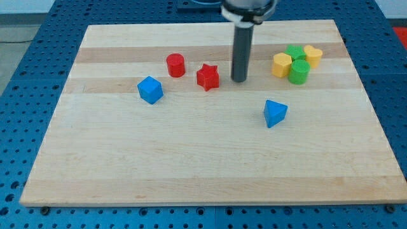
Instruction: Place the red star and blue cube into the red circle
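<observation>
The red star (207, 77) lies on the wooden board (191, 165), in its upper middle. The red circle, a short red cylinder (175, 65), stands just up and left of the star, apart from it. The blue cube (150, 90) sits further left and lower, apart from both. My tip (240, 81) rests on the board just right of the red star, with a small gap between them. The dark rod rises from it toward the view's top.
A cluster of a yellow hexagon (282, 65), a green block (294, 53), a green cylinder (298, 72) and a yellow heart (312, 55) sits at the upper right. A blue triangular block (275, 113) lies below and right of my tip.
</observation>
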Controlling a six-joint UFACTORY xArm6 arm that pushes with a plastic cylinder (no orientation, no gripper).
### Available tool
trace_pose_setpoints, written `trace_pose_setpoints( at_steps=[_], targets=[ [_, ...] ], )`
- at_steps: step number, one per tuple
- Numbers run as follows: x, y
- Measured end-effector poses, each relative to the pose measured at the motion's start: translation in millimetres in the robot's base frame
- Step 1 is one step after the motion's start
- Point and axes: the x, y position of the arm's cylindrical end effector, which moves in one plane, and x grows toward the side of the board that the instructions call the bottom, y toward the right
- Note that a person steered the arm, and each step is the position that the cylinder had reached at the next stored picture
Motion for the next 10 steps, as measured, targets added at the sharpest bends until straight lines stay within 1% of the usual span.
trace_pose_setpoints(
  at_steps=[1, 2, 3, 5, 6, 7, 8, 9, 10],
  targets=[
    [20.5, -30.3],
    [13.7, -50.4],
    [-10.0, -50.4],
    [-16.8, -72.2],
    [10.2, -65.2],
    [59.8, -103.3],
    [86.8, -181.0],
    [77.7, -193.7],
    [44.7, -173.7]
  ],
)
